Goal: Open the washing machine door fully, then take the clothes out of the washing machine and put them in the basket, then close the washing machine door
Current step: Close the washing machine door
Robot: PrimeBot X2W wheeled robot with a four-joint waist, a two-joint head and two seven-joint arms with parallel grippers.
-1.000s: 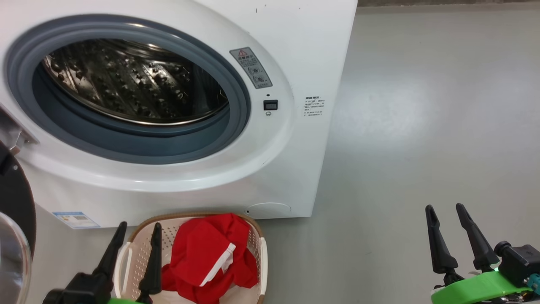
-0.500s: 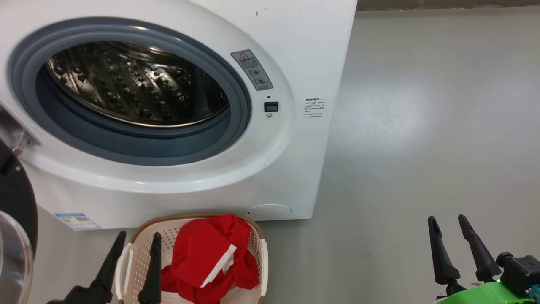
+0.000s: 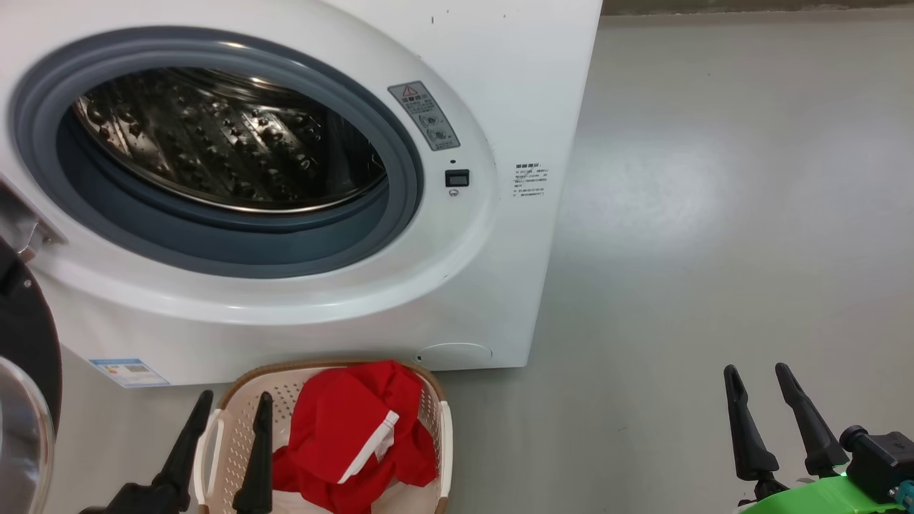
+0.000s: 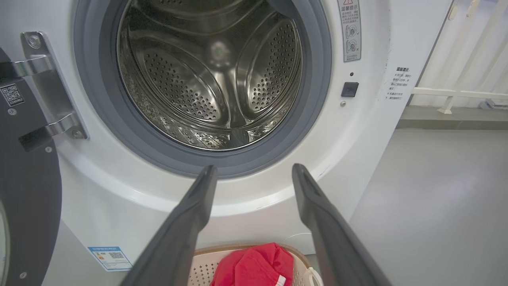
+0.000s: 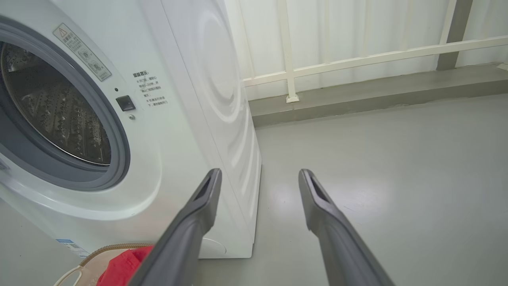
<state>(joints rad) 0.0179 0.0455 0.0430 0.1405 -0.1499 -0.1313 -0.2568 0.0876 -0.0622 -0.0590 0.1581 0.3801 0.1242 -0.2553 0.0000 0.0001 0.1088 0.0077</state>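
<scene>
The white washing machine [image 3: 500, 64] stands with its mouth uncovered, and its steel drum [image 3: 221, 135] looks bare inside. The washing machine door [image 3: 25, 343] hangs swung out at the far left on its hinge [image 4: 47, 87]. Red clothes [image 3: 357, 435] lie piled in the cream basket [image 3: 227, 428] on the floor before the machine. My left gripper [image 3: 235, 396] hovers open over the basket's left side, fingers pointing at the machine, nothing between them. Off to the right, my right gripper [image 3: 757, 371] is open above bare floor. The clothes [image 4: 254, 266] and the drum [image 4: 210, 71] also show in the left wrist view.
Grey floor [image 3: 714, 214] spreads to the right of the machine. A white railing [image 5: 357, 59] and a low grey ledge [image 5: 377, 91] run behind it. The door latch socket [image 3: 457, 177] sits on the machine's front right.
Both grippers have dropped slightly lower in the head view than a second ago. The picture wobbled slightly. Clothes, basket and door stay as they were.
</scene>
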